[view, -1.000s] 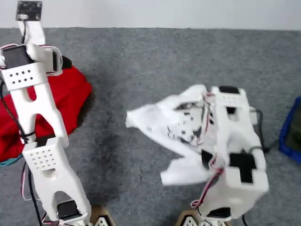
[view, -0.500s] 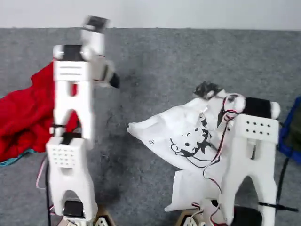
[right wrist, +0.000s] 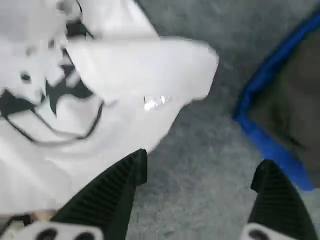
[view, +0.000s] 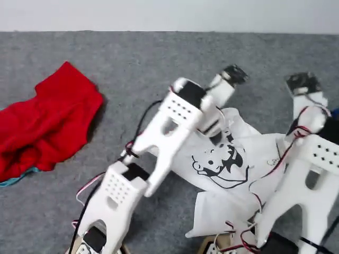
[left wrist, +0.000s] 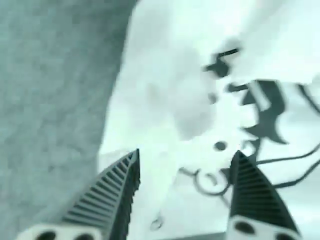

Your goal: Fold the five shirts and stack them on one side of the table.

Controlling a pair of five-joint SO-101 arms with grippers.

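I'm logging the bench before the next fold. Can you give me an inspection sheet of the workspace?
Surface: grey carpet-like surface.
Job's things: white shirt with a bear print, crumpled, right of centre; red shirt bunched at the left, a teal edge peeking from under it.
Also the job's: dark shirt lying on a blue one, beside the white shirt, on the right.
Grippers: left gripper open above the white shirt's print; right gripper open above that shirt's edge.
Cables: wires run along both arms.
Surroundings: pale wall behind the table.
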